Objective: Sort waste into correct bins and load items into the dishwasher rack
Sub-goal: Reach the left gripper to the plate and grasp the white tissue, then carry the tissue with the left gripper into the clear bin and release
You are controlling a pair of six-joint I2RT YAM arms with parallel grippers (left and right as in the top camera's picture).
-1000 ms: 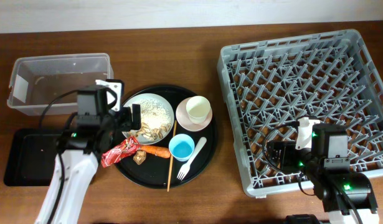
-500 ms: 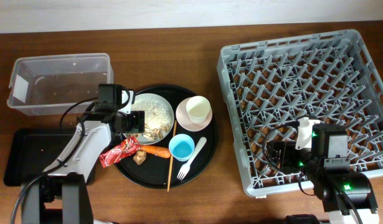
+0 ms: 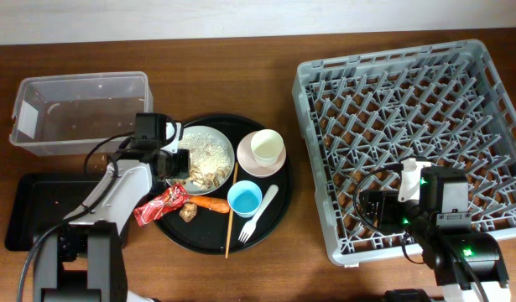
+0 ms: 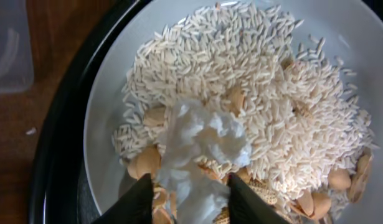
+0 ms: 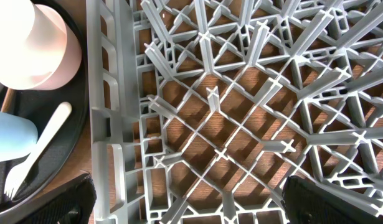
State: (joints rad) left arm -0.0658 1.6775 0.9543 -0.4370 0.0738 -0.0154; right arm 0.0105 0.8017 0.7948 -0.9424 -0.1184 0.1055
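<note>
My left gripper (image 3: pixel 180 162) (image 4: pixel 190 202) is down on the pale plate (image 3: pixel 190 137), its fingers still closing around the white crumpled scrap (image 4: pixel 203 149), which lies on beige food scraps (image 4: pixel 272 93). A red wrapper (image 3: pixel 161 204) and a carrot piece (image 3: pixel 211 202) lie on the round black tray (image 3: pixel 216 239). Also on it are a cream cup (image 3: pixel 266 148) in a pink bowl (image 3: pixel 251 169), a blue cup (image 3: pixel 244 200), a fork (image 3: pixel 259 214) and a chopstick (image 3: pixel 230 218). My right gripper (image 3: pixel 371 205) (image 5: pixel 188 199) hangs open over the grey rack (image 3: pixel 409 101).
The clear tub (image 3: pixel 77 113) stands at the back left. The shallow black rectangular tray (image 3: pixel 35 214) lies in front of it, left of my left arm. The rack's near-left wall (image 5: pixel 110 124) runs between my right gripper and the round tray.
My left gripper has dropped onto the plate and is closing from wide open around the white scrap. The right arm has stayed still.
</note>
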